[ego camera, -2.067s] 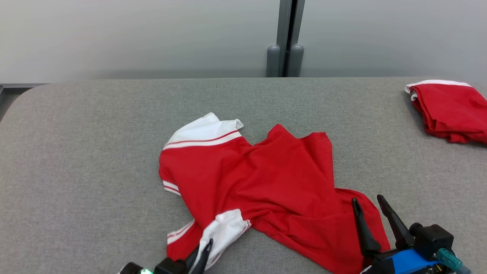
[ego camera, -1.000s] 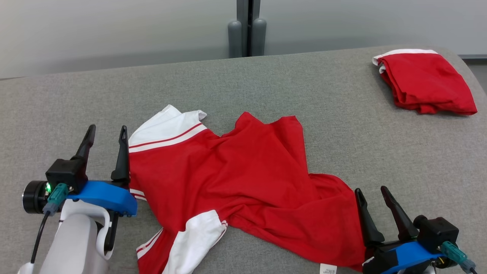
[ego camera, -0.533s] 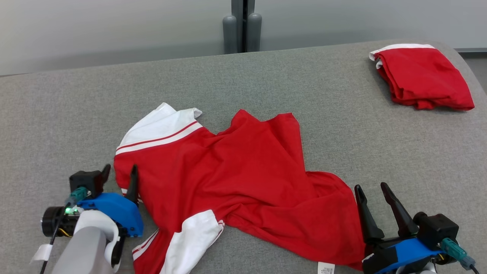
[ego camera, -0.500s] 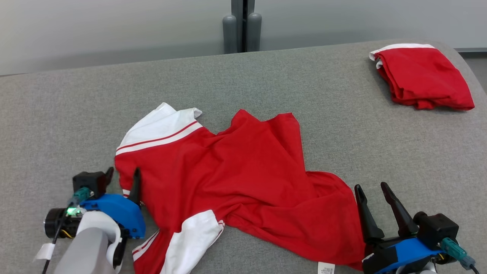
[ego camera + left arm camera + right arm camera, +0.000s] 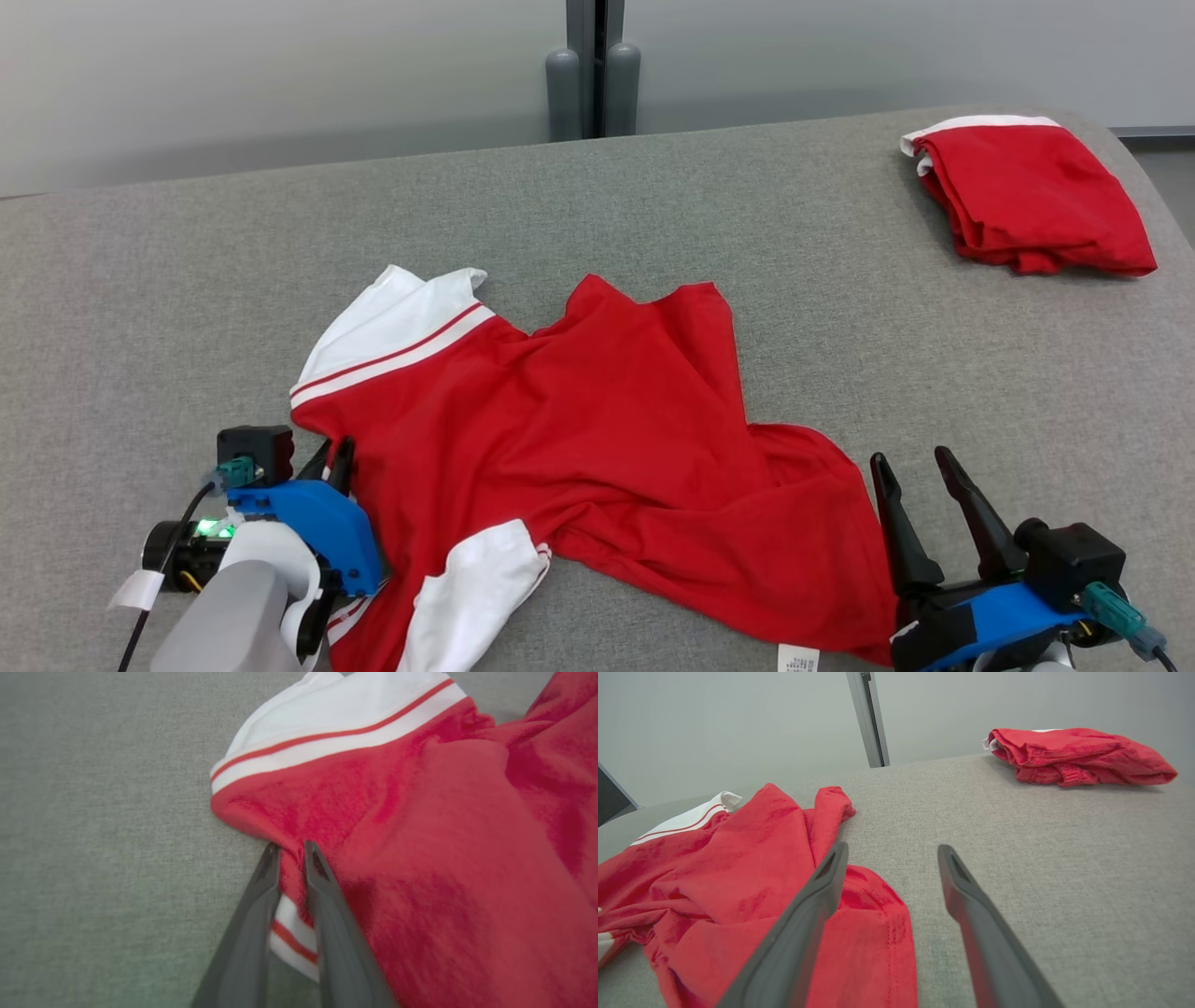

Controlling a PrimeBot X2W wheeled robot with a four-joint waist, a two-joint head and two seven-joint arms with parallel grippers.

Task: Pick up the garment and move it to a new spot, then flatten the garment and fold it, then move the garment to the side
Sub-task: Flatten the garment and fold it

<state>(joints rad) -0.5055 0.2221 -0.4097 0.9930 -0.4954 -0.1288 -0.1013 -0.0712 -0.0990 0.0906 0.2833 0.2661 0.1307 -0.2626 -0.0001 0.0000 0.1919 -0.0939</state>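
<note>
The garment (image 5: 597,439) lies crumpled in the middle of the grey table (image 5: 187,280). It is red with white parts, and the collar side is toward the left. Its body is twisted, and one white sleeve (image 5: 471,588) is folded on the near edge.

The left gripper (image 5: 334,450) is at the garment's left edge. In the left wrist view its fingers (image 5: 252,914) stand close together with a fold of the red edge between them, so it looks like a pinch on the cloth (how firm it is, I cannot tell). The right gripper (image 5: 908,457) is at the lower right corner with its fingers wide apart and nothing between them. One finger is over the hem, the other over bare table.

The pinch seems to take only a thin fold near the striped band. I think it may slip out when the arm lifts, because the cloth is soft. It may also catch two layers together, and then the garment would not open flat. If only the left side rises, the right corner would drag and bunch more.

A second red garment, folded (image 5: 1027,191), rests at the far right corner, well apart. A grey post (image 5: 593,79) stands behind the table. Nothing lies between the grippers and the garment.
</note>
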